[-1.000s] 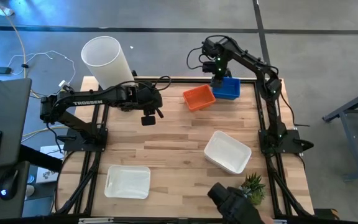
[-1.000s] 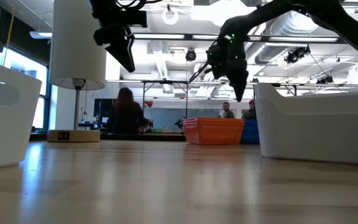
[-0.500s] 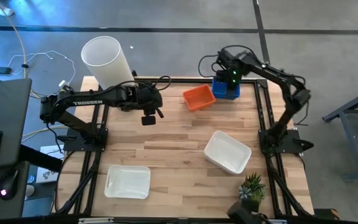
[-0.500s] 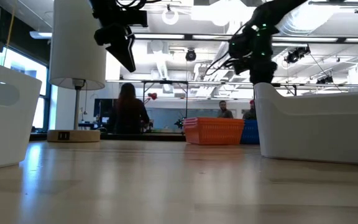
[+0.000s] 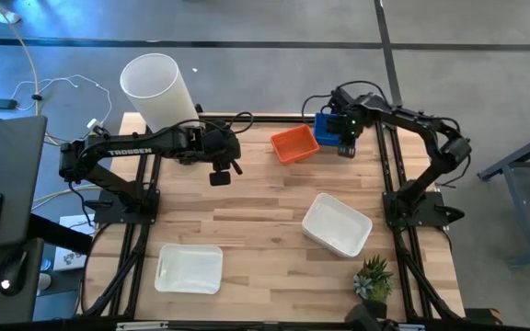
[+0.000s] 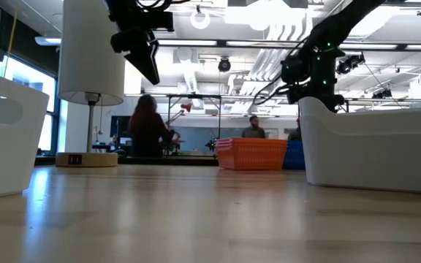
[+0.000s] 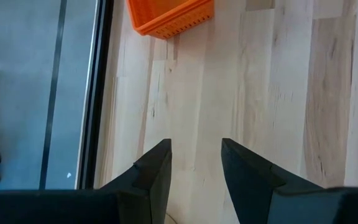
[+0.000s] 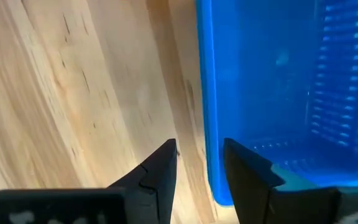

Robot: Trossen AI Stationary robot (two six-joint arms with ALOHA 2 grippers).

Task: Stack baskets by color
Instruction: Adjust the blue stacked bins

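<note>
Both pincers gape empty: right pincer [image 5: 346, 147] at blue basket [image 5: 328, 127] rim, left pincer [image 5: 220, 176] over bare table [image 5: 256, 207].

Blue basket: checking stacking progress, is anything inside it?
Right wrist view shows the blue basket interior bare, only mesh wall and floor. The right end effector hides its near corner.

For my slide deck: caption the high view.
Right gripper open over blue basket beside orange basket; left gripper waits.
</note>
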